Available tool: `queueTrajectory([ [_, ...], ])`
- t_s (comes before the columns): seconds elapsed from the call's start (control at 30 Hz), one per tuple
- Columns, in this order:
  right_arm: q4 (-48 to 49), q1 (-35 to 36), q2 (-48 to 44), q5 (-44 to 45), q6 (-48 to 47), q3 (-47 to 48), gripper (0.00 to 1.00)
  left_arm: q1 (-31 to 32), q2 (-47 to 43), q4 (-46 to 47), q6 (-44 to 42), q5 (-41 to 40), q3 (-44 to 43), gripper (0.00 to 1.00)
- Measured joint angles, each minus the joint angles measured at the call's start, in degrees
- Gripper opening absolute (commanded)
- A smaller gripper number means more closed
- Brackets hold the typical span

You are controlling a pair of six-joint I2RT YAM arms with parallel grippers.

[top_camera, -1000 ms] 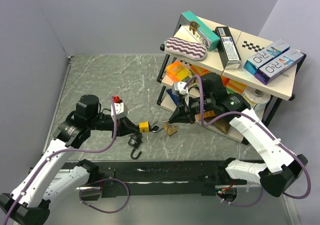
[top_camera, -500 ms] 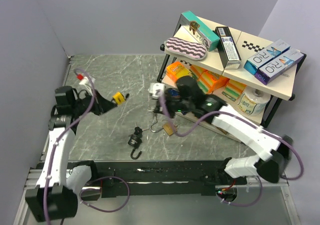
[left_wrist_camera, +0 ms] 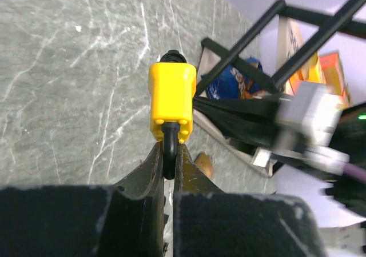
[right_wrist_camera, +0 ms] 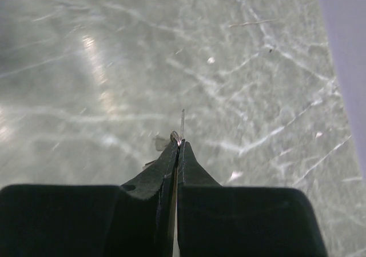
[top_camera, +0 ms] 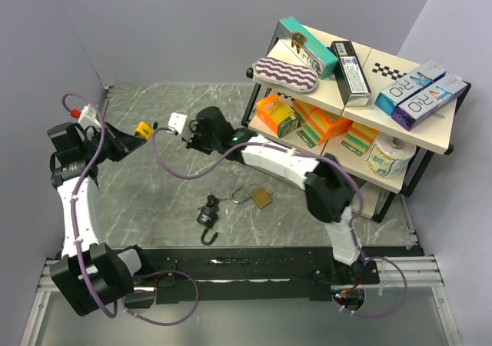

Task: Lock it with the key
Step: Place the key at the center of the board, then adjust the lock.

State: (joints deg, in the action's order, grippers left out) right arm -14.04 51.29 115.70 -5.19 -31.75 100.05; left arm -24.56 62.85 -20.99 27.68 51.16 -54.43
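left end effector clamps the yellow padlock by its black shackle, raised over the worktop at far left. right end effector, pinched shut on what looks like a thin key, sits close beside it. a brass padlock and a black hook lie nearer, by the shelf rack.

A: The right tool is pinched tight on a thin metal key, seen edge-on.
B: Beneath it lies the grey, white-veined counter, streaked with glare.
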Motion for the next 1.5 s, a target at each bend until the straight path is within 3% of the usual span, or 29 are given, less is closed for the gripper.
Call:
queueTrajectory([
  [0.23,5.66,0.44,11.96,4.37,-3.19,5.16,0.0,-2.4,-1.66,1.95,3.69,-0.52,2.71,0.01],
  [0.67,17.0,-0.74,20.26,8.17,-9.4,5.68,0.0,-2.4,-2.29,1.77,3.41,-0.9,4.7,0.01],
  [0.77,17.46,-1.36,21.68,8.39,-10.27,6.36,0.13,-2.4,-2.29,1.7,3.19,-0.87,4.7,0.01],
  [0.87,17.44,-1.81,22.45,8.37,-11.06,6.88,0.41,-2.4,-2.27,1.62,2.99,-0.85,4.7,0.01],
  [0.97,17.4,-2.03,22.45,8.13,-11.04,6.93,0.55,-2.4,-2.23,1.49,2.75,-0.74,4.7,0.01],
  [1.23,12.17,-1.57,19.58,3.82,-8.28,5.62,0.7,-2.4,0.74,0.04,-0.79,0.72,3.43,0.01],
  [1.5,4.98,-0.17,-2.19,-8.24,-2.47,-6.19,0.78,-2.43,4.66,-7.26,-12.24,4.87,-2.86,0.01],
])
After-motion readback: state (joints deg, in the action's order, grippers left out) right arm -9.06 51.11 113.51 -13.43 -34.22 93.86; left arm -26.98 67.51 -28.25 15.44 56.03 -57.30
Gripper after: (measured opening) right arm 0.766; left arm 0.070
